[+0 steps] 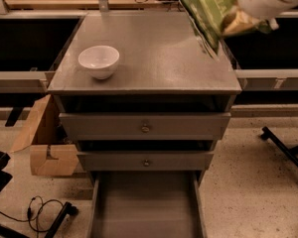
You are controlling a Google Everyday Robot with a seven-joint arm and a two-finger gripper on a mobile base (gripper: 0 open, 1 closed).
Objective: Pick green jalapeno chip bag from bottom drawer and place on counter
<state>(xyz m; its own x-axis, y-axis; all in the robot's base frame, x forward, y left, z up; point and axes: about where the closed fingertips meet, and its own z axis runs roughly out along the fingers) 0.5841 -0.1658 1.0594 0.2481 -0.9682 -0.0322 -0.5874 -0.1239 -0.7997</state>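
The green jalapeno chip bag (206, 15) hangs tilted in the air above the back right corner of the counter (154, 58). The gripper (234, 23) pinches the bag's right side between its fingers. The bottom drawer (145, 202) stands open below the counter's front. A white bowl (99, 61) sits on the counter's left part.

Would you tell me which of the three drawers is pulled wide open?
The bottom drawer: its floor shows; the two knobbed ones above hide theirs. The hand holds the bag up by the counter's right edge.
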